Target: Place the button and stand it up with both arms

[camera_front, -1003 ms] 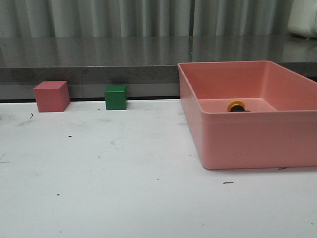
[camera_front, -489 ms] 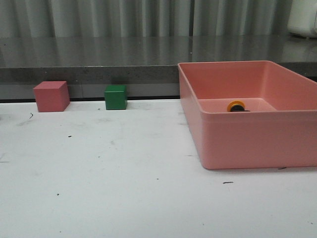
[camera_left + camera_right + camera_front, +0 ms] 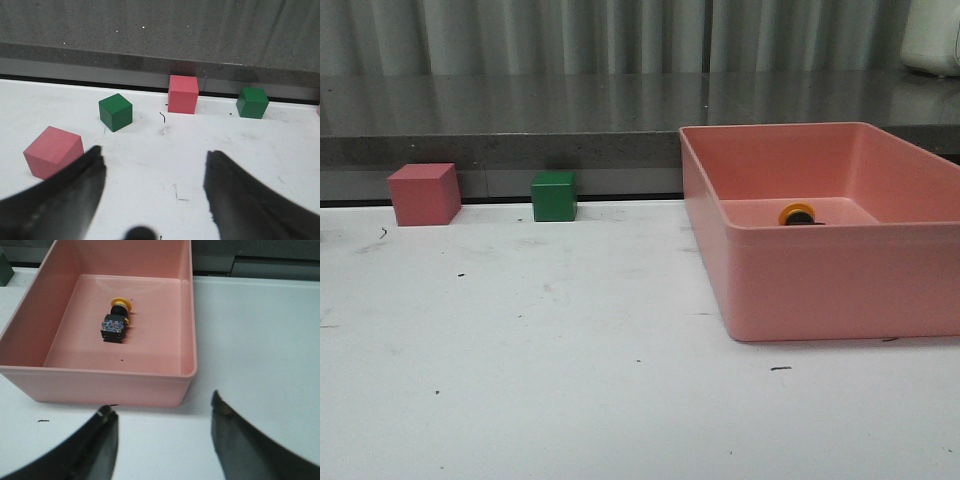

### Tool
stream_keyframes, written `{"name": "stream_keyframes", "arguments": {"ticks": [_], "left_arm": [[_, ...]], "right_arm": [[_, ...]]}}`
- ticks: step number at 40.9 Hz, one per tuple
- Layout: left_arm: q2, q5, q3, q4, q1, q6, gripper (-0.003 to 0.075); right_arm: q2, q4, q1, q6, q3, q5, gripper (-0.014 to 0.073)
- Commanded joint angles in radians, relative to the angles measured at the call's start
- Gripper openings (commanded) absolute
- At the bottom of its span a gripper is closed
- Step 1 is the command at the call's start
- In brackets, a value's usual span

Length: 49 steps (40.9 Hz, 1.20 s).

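The button lies on its side on the floor of a pink bin; its yellow cap points away from the camera and its black base with bluish terminals faces it. In the front view its yellow cap and part of its black body show over the bin's near wall. My right gripper is open and empty over the white table, just outside the bin's near wall. My left gripper is open and empty above bare table, short of the cubes. Neither arm shows in the front view.
In the front view a red cube and a green cube stand at the table's back edge on the left, under a grey ledge. The left wrist view shows two red cubes and two green cubes.
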<state>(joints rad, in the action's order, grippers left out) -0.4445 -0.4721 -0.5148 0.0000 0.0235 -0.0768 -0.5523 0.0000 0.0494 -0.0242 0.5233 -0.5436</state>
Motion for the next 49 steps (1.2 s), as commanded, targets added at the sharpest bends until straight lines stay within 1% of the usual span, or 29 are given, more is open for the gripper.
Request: {"name": "stream_keyframes", "arguments": {"ticks": [1, 5, 8, 11, 15, 19, 26, 33, 41, 49], "left_arm": [[-0.013, 0.092, -0.027, 0.0, -0.007, 0.001, 0.0566], [-0.014, 0.101, -0.034, 0.0, -0.007, 0.003, 0.0566], [-0.014, 0.096, -0.056, 0.0, -0.015, 0.007, 0.0566], [-0.014, 0.092, -0.084, 0.0, -0.048, 0.008, 0.0566], [-0.016, 0.072, -0.109, 0.008, -0.13, 0.017, 0.0566], [-0.026, 0.034, -0.131, 0.013, -0.225, 0.039, 0.0566], [-0.034, 0.021, -0.133, 0.013, -0.323, 0.039, 0.0566], [-0.034, 0.021, -0.133, 0.013, -0.341, 0.039, 0.0566], [-0.034, 0.021, -0.133, 0.013, -0.341, 0.039, 0.0566], [-0.034, 0.021, -0.133, 0.013, -0.341, 0.039, 0.0566]], "right_arm": [[-0.008, 0.0, -0.003, 0.007, 0.038, 0.06, 0.0584], [-0.008, 0.0, -0.003, 0.007, 0.06, 0.046, 0.058], [-0.028, 0.01, -0.003, 0.007, 0.104, -0.004, 0.058], [-0.065, 0.032, 0.002, 0.007, 0.169, -0.066, 0.058], [-0.141, 0.047, 0.03, 0.024, 0.274, -0.158, 0.058], [-0.228, 0.053, 0.081, 0.043, 0.365, -0.243, 0.058], [-0.406, 0.053, 0.179, 0.043, 0.485, -0.295, 0.058], [-0.591, 0.053, 0.241, 0.043, 0.58, -0.314, 0.058], [-0.813, 0.053, 0.243, 0.024, 0.699, -0.334, 0.058], [-1.034, 0.008, 0.242, -0.082, 0.838, -0.358, 0.058]]}}
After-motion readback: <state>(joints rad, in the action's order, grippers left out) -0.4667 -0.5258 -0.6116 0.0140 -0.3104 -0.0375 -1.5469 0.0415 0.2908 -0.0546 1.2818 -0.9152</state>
